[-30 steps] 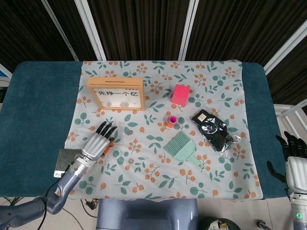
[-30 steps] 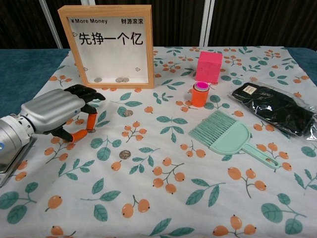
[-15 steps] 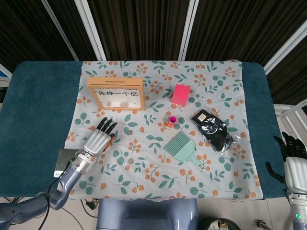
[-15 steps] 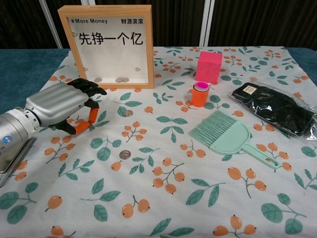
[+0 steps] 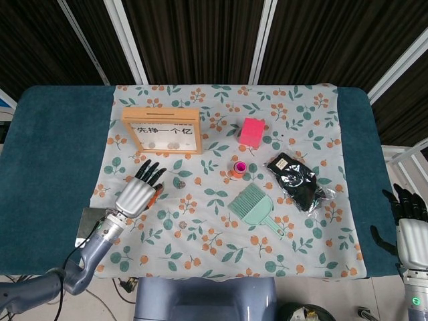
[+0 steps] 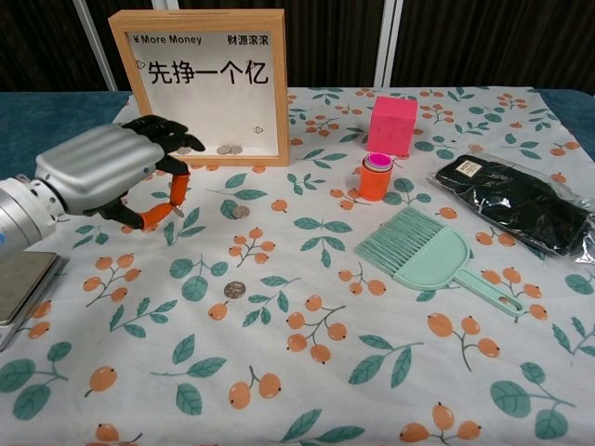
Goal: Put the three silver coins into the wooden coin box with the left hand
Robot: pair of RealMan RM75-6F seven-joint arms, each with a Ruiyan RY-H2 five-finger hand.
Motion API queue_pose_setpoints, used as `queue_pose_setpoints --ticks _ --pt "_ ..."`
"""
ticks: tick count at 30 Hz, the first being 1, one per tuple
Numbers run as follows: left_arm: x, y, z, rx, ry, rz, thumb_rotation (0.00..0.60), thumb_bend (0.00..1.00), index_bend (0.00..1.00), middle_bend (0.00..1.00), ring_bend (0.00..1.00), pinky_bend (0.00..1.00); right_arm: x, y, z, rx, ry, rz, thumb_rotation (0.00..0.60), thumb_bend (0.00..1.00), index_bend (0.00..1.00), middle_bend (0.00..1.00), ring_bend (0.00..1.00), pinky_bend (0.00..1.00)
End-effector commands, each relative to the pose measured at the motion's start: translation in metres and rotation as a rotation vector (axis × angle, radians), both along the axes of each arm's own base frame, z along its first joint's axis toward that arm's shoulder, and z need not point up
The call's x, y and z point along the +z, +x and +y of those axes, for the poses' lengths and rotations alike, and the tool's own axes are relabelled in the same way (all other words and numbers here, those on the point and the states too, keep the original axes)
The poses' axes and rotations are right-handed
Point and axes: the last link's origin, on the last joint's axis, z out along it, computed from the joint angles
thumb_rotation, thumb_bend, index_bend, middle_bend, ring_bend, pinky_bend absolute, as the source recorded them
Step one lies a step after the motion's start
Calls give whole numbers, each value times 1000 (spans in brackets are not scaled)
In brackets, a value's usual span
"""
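Observation:
The wooden coin box (image 5: 162, 112) (image 6: 200, 15) stands upright at the back left of the floral cloth, with a few coins lying at the bottom behind its pane. One silver coin (image 6: 241, 212) (image 5: 179, 182) lies on the cloth in front of the box. A second silver coin (image 6: 234, 290) (image 5: 179, 225) lies nearer to me. My left hand (image 6: 107, 172) (image 5: 137, 194) hovers above the cloth just left of the nearer box corner, fingers curled and thumb tip close to a finger; a coin shows between them. My right hand (image 5: 409, 227) hangs off the table's right side, fingers apart and holding nothing.
A pink block (image 6: 391, 124), an orange cup (image 6: 375, 178), a green dustpan brush (image 6: 418, 251) and a black packet (image 6: 516, 200) sit on the right half of the cloth. A flat grey device (image 6: 23, 288) lies under my left forearm at the near left edge.
My left hand has risen off the cloth and moved toward the coin box. Both coins on the cloth stayed in place, and the right hand barely moved.

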Motion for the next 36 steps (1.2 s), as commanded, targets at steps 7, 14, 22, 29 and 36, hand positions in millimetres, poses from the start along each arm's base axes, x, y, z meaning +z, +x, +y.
queue_pose_setpoints --ticks 7,14,22,29,36 --pt "97 74 25 -88 114 -17 600 544 719 137 0 0 0 0 0 0 -4 5 600 394 149 46 22 0" --pt "150 118 54 -67 134 25 600 544 723 142 0 0 0 0 -1 -6 -12 -1 600 395 149 46 22 0" --pt "186 147 88 -15 172 104 600 544 726 145 0 0 -2 0 -1 -18 -20 -31 600 394 149 46 22 0" --pt "193 158 122 104 178 119 600 544 726 146 0 0 -3 -1 -3 -36 -26 -58 600 395 149 47 22 0" --pt "190 160 139 147 188 140 600 543 727 147 0 0 -2 -1 -4 -40 -39 -69 600 395 149 46 22 0"
